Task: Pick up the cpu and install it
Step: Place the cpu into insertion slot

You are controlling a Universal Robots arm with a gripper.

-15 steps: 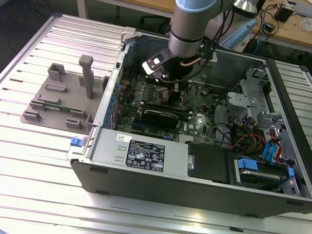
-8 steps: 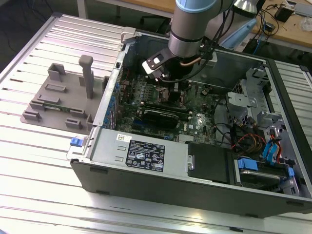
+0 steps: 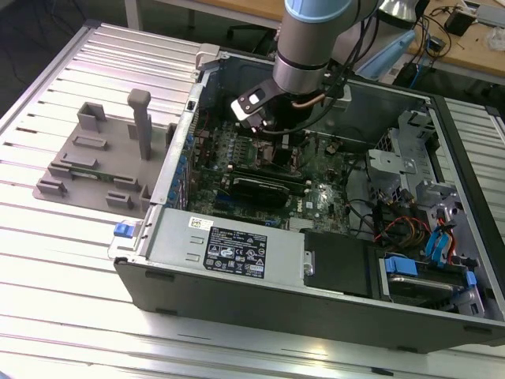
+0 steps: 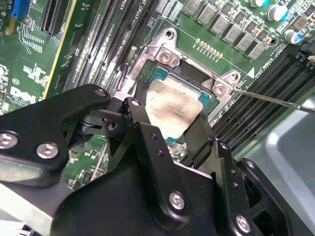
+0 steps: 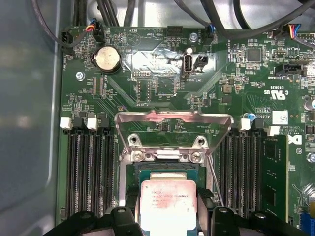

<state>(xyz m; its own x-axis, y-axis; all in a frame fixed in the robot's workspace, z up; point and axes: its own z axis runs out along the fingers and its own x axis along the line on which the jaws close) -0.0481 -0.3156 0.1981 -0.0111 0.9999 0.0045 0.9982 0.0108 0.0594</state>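
Over open socket (image 5: 162, 170), cpu (image 5: 168, 196) in hand (image 5: 167, 212) — memory slots (image 5: 88, 172) flanking (frame (image 5: 172, 129) raised)

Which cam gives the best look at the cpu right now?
First wrist view: the cpu faces the camera squarely, at the socket. Second wrist view shows it obliquely, partly behind the gripper. In the exterior view the arm stands over that spot.

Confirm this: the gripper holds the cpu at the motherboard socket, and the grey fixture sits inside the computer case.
One point is wrong: the grey fixture lies outside the computer case, on the table at the exterior view's left. The gripper does hold the cpu at the motherboard socket.
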